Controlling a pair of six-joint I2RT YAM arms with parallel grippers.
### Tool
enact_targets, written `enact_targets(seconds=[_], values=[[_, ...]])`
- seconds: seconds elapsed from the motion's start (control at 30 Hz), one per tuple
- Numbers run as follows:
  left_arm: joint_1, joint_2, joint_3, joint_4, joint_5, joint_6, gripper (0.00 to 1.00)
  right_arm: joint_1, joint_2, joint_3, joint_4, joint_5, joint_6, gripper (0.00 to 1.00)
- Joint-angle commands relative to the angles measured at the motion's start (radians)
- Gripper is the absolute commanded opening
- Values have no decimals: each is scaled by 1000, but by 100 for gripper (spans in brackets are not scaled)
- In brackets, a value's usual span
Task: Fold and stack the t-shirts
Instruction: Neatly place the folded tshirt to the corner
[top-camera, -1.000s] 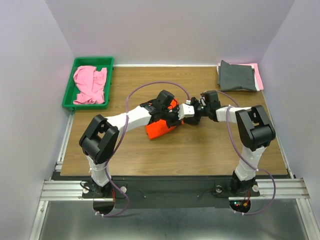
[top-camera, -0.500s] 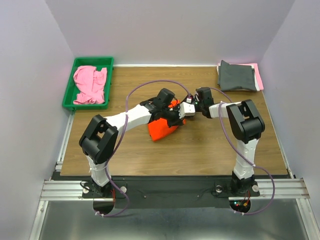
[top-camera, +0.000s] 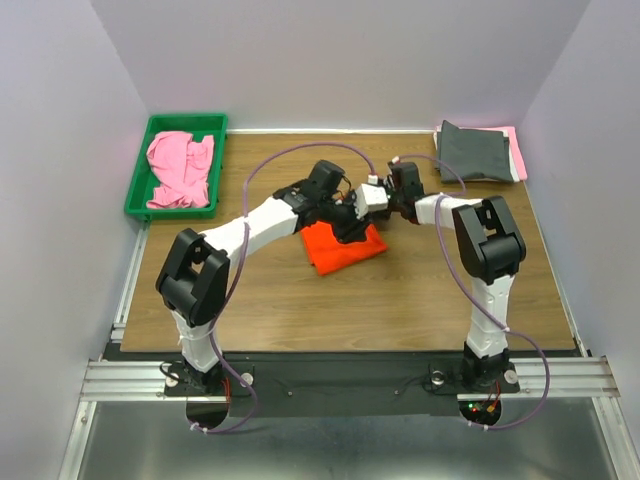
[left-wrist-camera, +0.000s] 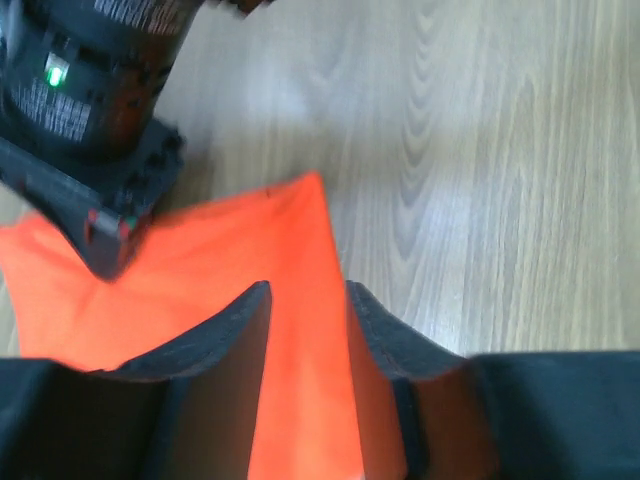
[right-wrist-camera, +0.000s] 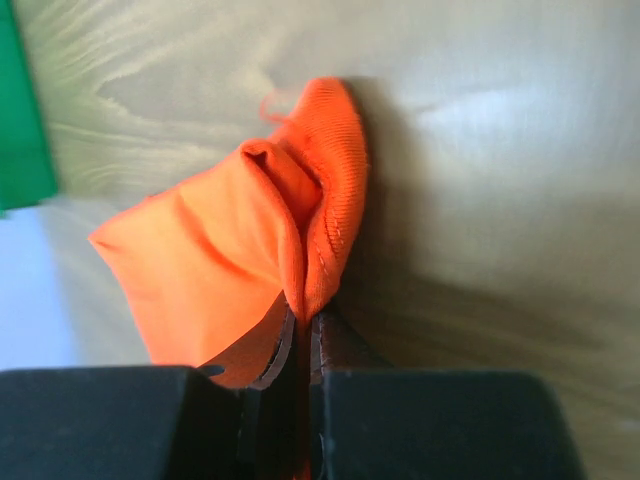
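A bright orange t-shirt (top-camera: 342, 250) lies bunched in the middle of the wooden table (top-camera: 420, 290). My left gripper (top-camera: 352, 225) hovers over its far edge. In the left wrist view that gripper (left-wrist-camera: 307, 292) is open, with orange t-shirt cloth (left-wrist-camera: 230, 250) showing below the gap between its jaws. My right gripper (top-camera: 378, 212) meets it from the right. It (right-wrist-camera: 305, 318) is shut on a pinched fold of the orange t-shirt (right-wrist-camera: 220, 230). A pink t-shirt (top-camera: 180, 170) lies crumpled in the tray. A folded dark grey t-shirt (top-camera: 472, 152) rests on a pink one (top-camera: 517, 152) at the back right.
A green tray (top-camera: 136, 195) stands at the back left corner. Both arms cross over the table's middle, cables looping above them. The right arm's wrist (left-wrist-camera: 90, 100) fills the upper left of the left wrist view. Walls close in on three sides.
The left gripper has opened and let go of the orange t-shirt. The right gripper has closed on its fold. Both wrists moved toward the back and the t-shirt now lies flatter.
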Motion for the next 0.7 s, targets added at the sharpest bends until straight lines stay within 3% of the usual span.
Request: enact_targets(seconds=[0.0, 0.17, 0.2, 0.43, 0.67], values=[[83, -45, 93, -65, 5, -100, 52, -19, -31, 160, -144, 118, -340, 1], [178, -39, 140, -133, 1, -171, 60, -79, -40, 259, -255, 106, -588, 1], [186, -35, 150, -152, -1, -171, 68, -88, -40, 282, -270, 104, -637, 1], [252, -59, 90, -123, -13, -204, 73, -152, 35, 537, -411, 132, -815, 0], [267, -95, 24, -68, -19, -226, 73, -183, 81, 691, -474, 212, -930, 1]])
